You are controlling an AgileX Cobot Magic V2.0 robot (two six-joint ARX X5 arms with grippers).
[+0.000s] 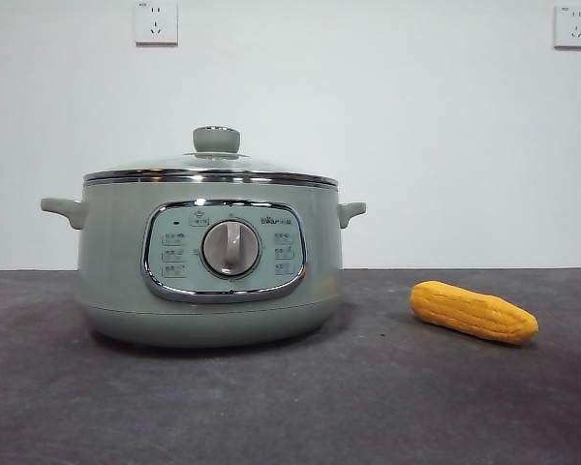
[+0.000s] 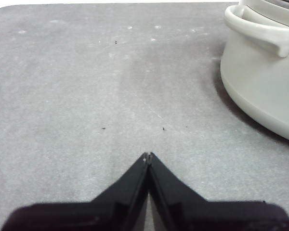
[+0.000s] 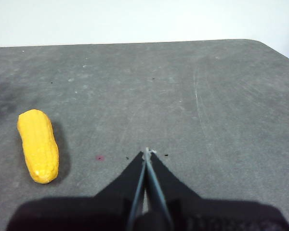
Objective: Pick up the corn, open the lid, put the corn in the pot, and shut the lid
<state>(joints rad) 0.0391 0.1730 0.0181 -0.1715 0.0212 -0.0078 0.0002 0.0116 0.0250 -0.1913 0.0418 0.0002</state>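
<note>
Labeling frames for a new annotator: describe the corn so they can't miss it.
Start at the big sage-green pot with its glass lid on, standing on the dark table. In the front view, look to its right: the corn lies flat on the table, apart from the pot. It is the only yellow-orange, ridged thing there.

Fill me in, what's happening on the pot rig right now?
Nothing is being handled yet. The pot sits on the table with the lid on. The corn lies on the table beside it, untouched. The left gripper and right gripper are both shut, holding nothing.
</note>
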